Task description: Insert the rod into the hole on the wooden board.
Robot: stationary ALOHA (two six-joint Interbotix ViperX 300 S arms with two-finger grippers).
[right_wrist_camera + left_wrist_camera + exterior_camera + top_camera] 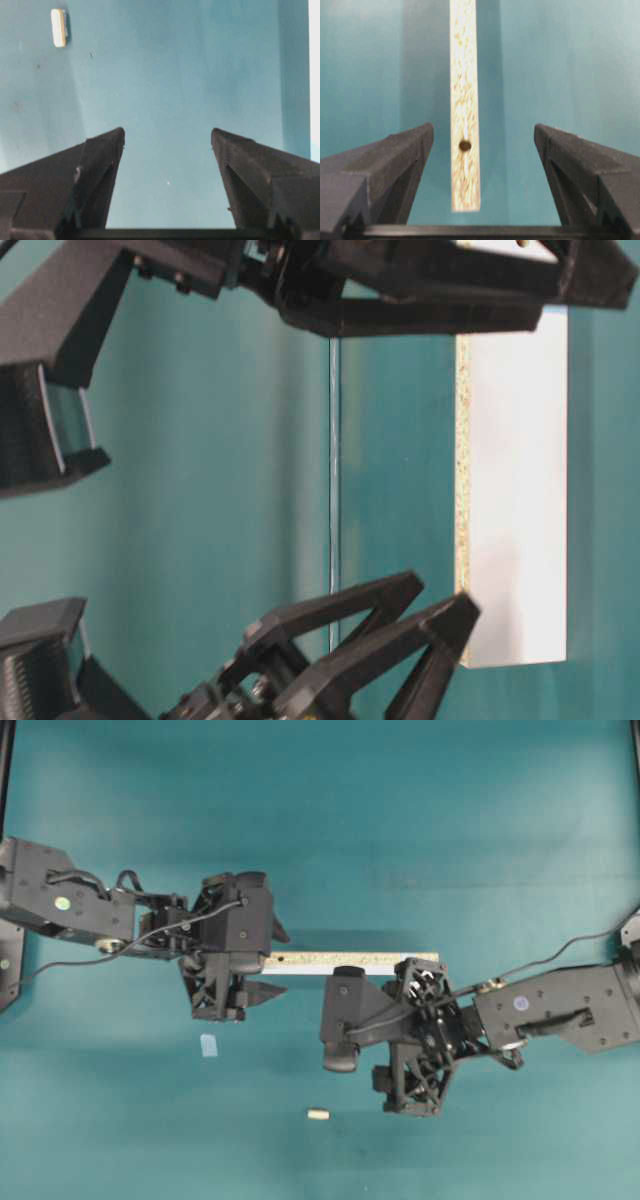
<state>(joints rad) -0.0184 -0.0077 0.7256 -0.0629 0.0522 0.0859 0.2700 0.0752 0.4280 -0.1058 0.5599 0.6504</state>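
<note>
Your two claws are both standing wide apart, and neither one is holding anything. The board (350, 961) is standing on its long narrow edge on the tabletop (400, 810). The rod (318, 1114) is lying on its side well below the board in the overhead view, all by itself, with nothing touching it.

Your left claw (262, 961) is hanging over the left end of the board. Its camera is looking at a dark hole (465, 145) near that end. You can tell from here that the hole has no blue mark on it, so you may be lining up on the wrong hole.

Your right claw (167, 137) is hanging below the board, on the right-hand side. The rod is showing far off in the top left corner of its camera, not between the tips. If you are closing now, you are grabbing air.

The rod is tiny and round. A poke from one tip could be sending it rolling away. A crooked pinch could be tilting it, and then it is jamming at the hole. The board is loose too, so a push could be sliding it.
</note>
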